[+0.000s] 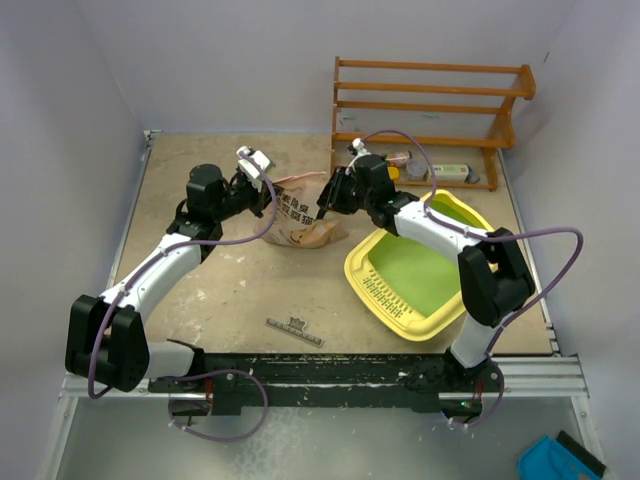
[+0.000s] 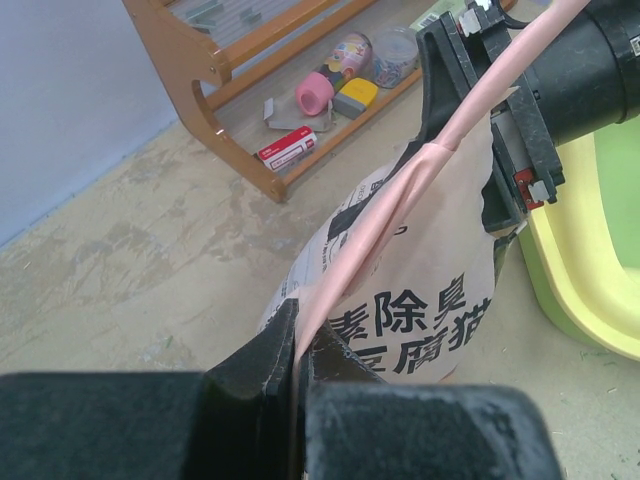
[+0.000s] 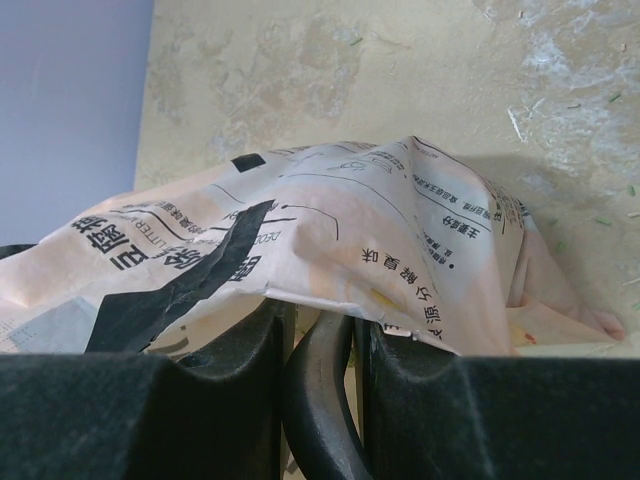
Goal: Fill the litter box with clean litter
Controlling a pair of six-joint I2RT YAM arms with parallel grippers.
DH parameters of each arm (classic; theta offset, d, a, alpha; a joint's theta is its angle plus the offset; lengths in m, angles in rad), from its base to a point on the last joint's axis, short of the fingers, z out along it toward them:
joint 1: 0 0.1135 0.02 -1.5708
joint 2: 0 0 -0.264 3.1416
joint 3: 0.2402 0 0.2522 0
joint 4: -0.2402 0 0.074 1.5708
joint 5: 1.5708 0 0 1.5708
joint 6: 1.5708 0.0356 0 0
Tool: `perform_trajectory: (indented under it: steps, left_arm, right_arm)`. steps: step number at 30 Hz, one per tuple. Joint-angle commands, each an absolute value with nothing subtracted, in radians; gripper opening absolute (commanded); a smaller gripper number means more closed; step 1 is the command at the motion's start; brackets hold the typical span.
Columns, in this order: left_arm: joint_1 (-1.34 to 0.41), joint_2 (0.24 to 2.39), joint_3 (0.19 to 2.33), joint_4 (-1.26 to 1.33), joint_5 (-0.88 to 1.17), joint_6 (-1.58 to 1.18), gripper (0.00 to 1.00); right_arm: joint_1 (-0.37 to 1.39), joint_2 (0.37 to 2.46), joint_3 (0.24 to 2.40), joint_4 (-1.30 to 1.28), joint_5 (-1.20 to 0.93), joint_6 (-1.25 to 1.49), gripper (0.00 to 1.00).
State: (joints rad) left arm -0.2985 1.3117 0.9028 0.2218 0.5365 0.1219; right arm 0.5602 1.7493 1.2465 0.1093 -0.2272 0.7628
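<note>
The yellow litter box (image 1: 356,264) with a green floor sits right of centre, tilted, its slotted strip on the near-left rim; it also shows in the left wrist view (image 2: 585,300). No litter granules show. A tan printed bag (image 1: 306,222) hangs between both grippers, left of the box. My left gripper (image 1: 272,192) (image 2: 298,345) is shut on the bag's pink folded top edge (image 2: 440,290). My right gripper (image 1: 326,200) (image 3: 322,322) is shut on a black curved handle at the bag, and the bag (image 3: 330,230) drapes over its fingers.
A wooden rack (image 1: 430,110) with small items stands at the back right, close behind the box. A small grey metal piece (image 1: 295,332) lies near the front edge. Walls close in the left and back sides.
</note>
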Motion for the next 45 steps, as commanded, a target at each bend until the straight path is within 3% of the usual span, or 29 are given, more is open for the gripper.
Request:
perform_trajectory:
  steps: [1,24,45]
  left_arm:
    - [-0.304,1.303,0.945,0.342,0.602,0.093,0.0]
    - [-0.304,1.301,0.957,0.3,0.564,0.119,0.0]
    - [-0.303,1.255,0.958,0.3,0.509,0.113,0.25]
  right_arm:
    - [0.592,1.751,1.211,0.224,-0.367,0.863,0.0]
    - [0.548,1.56,1.223,0.206,-0.362,0.892,0.0]
    - [0.471,1.4,1.063,0.256,-0.368,0.925,0.0]
